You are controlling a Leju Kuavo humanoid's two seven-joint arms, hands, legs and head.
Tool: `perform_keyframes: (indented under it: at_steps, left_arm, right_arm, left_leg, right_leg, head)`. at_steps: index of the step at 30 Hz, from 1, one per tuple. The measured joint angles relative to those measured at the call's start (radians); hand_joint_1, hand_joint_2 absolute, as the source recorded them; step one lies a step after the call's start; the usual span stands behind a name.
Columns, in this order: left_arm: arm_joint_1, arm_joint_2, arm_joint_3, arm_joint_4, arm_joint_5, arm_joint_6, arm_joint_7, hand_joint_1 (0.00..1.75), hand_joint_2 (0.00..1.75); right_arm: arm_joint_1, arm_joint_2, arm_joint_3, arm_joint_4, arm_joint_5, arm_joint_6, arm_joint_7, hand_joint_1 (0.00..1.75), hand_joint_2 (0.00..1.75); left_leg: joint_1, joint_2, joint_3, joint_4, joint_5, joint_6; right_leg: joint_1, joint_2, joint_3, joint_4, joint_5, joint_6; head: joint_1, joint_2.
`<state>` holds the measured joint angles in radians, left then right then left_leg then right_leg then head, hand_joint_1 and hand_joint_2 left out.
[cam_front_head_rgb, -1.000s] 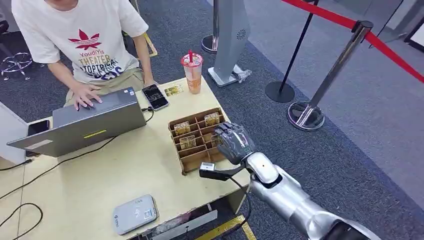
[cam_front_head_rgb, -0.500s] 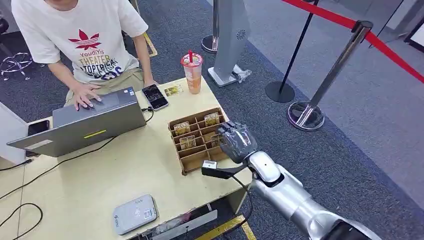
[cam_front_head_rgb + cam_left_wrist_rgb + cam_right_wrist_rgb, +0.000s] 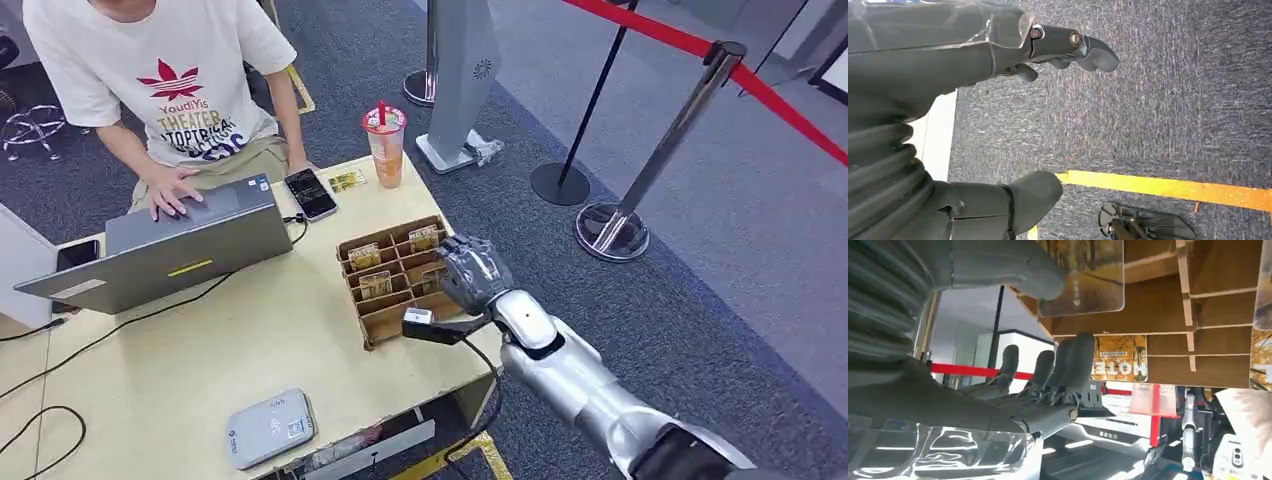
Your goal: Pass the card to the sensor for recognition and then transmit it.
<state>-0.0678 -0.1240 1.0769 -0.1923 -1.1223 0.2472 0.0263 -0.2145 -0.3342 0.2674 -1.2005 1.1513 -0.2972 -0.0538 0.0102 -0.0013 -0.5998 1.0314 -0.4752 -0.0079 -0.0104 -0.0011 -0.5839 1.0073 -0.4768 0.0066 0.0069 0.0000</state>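
The robot's right hand (image 3: 473,277) hangs over the near right corner of the cardboard card tray (image 3: 395,275) on the worktop (image 3: 200,350), reaching for a card (image 3: 1083,275) that stands upright in one of the compartments. From the right wrist camera the thumb lies against one face of that card and the dark fingers (image 3: 1068,360) stand apart on the other side, so the hand is spread and nothing is pinched yet.

To do this well, I reckon the fingers should drop straight into the slot without nudging the thin dividers, close on the card's top edge only, then lift it vertically before swinging over to the grey card reader (image 3: 270,428) near the front edge of the worktop, well apart from the tray.

The head camera gives the layout: tray, reader, the open laptop (image 3: 160,250) and the person (image 3: 160,80) typing behind it. It cannot show the gap between fingers and card; the right wrist camera does. The left wrist camera looks at carpet, with the left hand (image 3: 998,55) hanging, fingers loosely apart, holding nothing.
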Motion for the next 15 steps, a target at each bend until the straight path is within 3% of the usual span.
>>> perform_keyframes:
  at_steps: [15]
  left_arm:
    - [-0.002, 0.000, 0.000, 0.000, 0.000, 0.002, 0.001, 0.00, 1.75]
  right_arm:
    - [-0.054, 0.000, 0.023, 0.048, -0.006, 0.031, 0.000, 0.96, 1.75]
  left_leg:
    - [0.000, 0.000, 0.000, 0.000, 0.000, 0.000]
  right_leg:
    - [0.000, 0.000, 0.000, 0.000, 0.000, 0.000]
  head:
    - [0.000, 0.000]
